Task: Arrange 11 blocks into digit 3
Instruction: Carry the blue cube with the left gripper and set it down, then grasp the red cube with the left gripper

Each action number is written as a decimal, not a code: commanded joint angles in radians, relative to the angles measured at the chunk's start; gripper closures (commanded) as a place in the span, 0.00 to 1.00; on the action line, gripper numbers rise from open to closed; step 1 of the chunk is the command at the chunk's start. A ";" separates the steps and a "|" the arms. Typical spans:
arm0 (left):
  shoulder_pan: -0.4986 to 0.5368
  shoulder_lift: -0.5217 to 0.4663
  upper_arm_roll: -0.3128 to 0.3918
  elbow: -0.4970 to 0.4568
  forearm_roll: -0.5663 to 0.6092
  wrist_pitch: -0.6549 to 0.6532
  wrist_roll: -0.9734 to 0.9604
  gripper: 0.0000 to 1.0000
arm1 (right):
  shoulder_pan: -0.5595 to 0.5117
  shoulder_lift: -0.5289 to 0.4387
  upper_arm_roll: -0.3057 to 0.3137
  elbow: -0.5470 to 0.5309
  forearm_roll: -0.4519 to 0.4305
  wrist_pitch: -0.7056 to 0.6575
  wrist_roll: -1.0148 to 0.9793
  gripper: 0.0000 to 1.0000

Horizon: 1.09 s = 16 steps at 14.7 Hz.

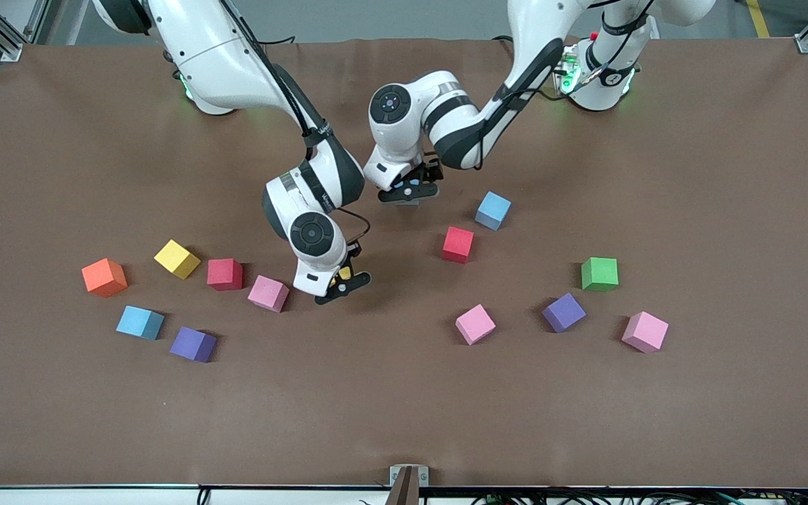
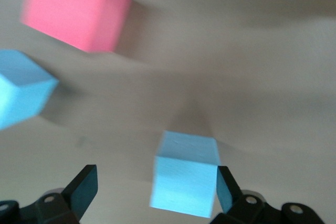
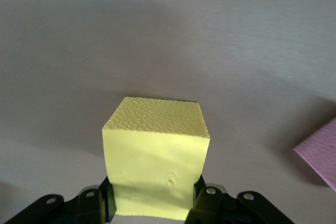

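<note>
My right gripper [image 1: 342, 286] [image 3: 152, 203] is shut on a yellow block [image 3: 156, 153], low over the table beside a pink block [image 1: 268, 293] [image 3: 320, 153]. My left gripper [image 1: 409, 193] [image 2: 155, 184] stands open above a blue block [image 2: 186, 174] on the table. A second blue block [image 1: 493, 210] [image 2: 21, 87] and a red block [image 1: 458, 244] [image 2: 76, 11] lie close by. Loose blocks are scattered: yellow [image 1: 177, 259], red [image 1: 224, 273], blue [image 1: 140, 322], purple [image 1: 193, 344], pink [image 1: 475, 324], purple [image 1: 563, 312], green [image 1: 599, 273], pink [image 1: 645, 332]. No digit 3 shows.
An orange cube [image 1: 104, 277] sits toward the right arm's end of the table, beside the loose yellow block. The brown table [image 1: 404, 421] is bare nearer the front camera than all the blocks.
</note>
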 commanded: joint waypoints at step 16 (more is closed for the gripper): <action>0.242 0.203 -0.006 0.151 0.063 0.114 0.458 0.00 | -0.006 -0.194 0.003 -0.019 0.042 -0.122 1.124 1.00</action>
